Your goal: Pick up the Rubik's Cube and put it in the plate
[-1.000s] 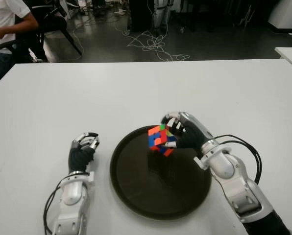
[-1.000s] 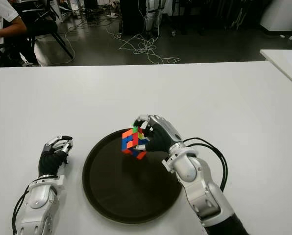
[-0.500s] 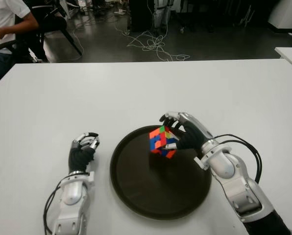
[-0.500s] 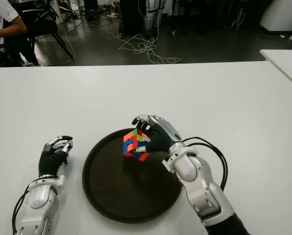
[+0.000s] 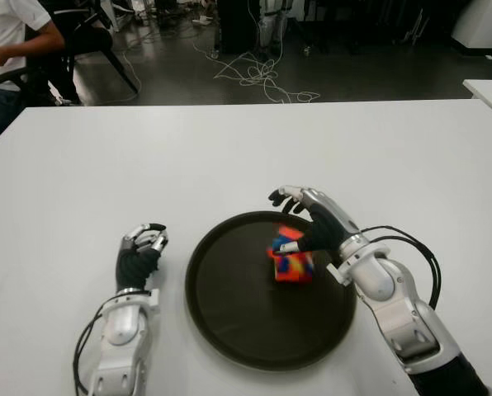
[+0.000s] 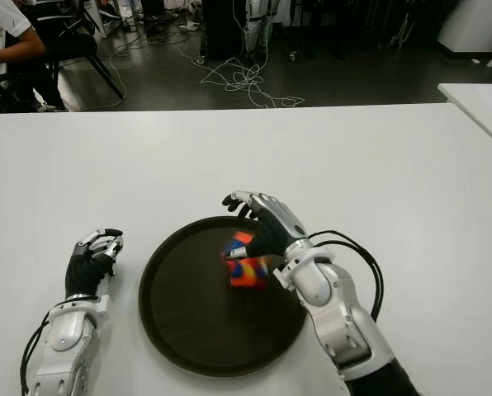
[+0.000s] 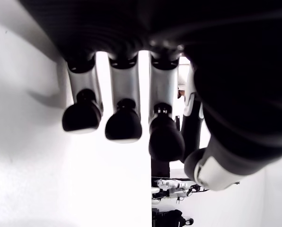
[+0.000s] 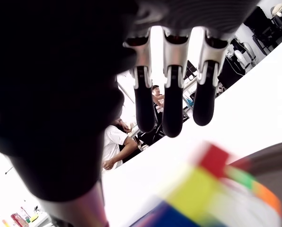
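On the white table [image 5: 81,165] before me sits a round dark plate [image 5: 229,313], and the Rubik's Cube [image 5: 291,257] shows inside it, toward about two o'clock of the plate's middle, blurred, so I cannot tell whether it already rests on the plate's floor or is just above it. My right hand [image 5: 312,223] is over the plate's rim at about two o'clock, its fingers [image 8: 171,101] half open and bent, gripping nothing; in my right wrist view the cube [image 8: 212,189] shows just beneath those fingers, apart from them, with red, yellow, green and blue stickers smeared. The thumb tip shows close beside the cube's upper edge in the eye views, though I cannot tell if it touches. Nothing else lies in the plate. My left hand [image 5: 140,247] shows beside the plate, off its nine o'clock side, with its fingers [image 7: 124,124] curled inward on nothing and a narrow strip of bare table between it and the rim. A black cable [image 5: 411,247] loops out from my right wrist above the table. Beyond the table's far edge, at about eleven o'clock, a person [image 5: 11,33] in a white shirt sits on a chair, and loose wires [image 5: 258,74] lie on the grey floor.
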Motion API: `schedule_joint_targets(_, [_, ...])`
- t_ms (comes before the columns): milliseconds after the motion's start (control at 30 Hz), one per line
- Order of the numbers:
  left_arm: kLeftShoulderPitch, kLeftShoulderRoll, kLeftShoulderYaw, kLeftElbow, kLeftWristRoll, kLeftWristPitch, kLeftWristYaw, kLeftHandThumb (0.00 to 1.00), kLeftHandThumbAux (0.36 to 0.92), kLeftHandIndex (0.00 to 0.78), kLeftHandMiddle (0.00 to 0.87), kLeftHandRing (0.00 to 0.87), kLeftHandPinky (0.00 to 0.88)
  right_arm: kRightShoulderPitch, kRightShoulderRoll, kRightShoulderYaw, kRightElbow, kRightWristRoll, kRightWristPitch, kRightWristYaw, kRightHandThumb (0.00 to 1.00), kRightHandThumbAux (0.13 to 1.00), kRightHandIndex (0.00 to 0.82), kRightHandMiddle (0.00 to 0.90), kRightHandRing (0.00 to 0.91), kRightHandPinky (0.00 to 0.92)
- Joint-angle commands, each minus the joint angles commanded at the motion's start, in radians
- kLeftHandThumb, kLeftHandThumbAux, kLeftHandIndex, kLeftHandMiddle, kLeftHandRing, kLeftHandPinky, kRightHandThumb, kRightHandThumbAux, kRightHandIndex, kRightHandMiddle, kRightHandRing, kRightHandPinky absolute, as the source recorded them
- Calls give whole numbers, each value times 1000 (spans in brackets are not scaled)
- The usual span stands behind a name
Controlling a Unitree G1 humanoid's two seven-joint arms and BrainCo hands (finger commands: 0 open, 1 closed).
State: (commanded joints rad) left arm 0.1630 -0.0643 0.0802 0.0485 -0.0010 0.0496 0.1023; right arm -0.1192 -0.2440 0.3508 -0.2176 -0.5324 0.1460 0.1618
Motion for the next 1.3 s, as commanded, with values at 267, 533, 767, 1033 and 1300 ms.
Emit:
schedule_joint_targets(267, [2, -3, 3, -9, -11, 12, -3, 710, 704, 444, 816, 818, 807, 2, 3, -1, -3, -13, 11, 0, 24, 936, 311, 370, 371, 374])
schedule_joint_targets(533, [1, -6, 4, -11, -15, 18, -2, 710, 704, 444, 812, 818, 805, 3, 2, -3, -12, -25, 29, 12, 0, 926, 300, 356, 358, 353])
schedule_joint_targets(767, [2, -3, 0, -12, -8, 21, 0, 709, 705, 443, 816, 818, 804, 0, 3, -2, -17, -32, 46, 19, 0, 929, 289, 352, 356, 349])
schedule_joint_targets(1033, [2, -1, 1, -9, -9, 14, -4, 709, 705, 443, 818, 820, 811, -2, -2, 0, -25, -39, 56, 33, 0, 910, 293, 359, 363, 358])
schedule_joint_targets(1300, [1, -1, 4, -8, -10, 18, -4, 709, 705, 443, 822, 824, 814, -2, 0, -8, -19, -40, 47, 23, 0, 904, 302, 362, 377, 379])
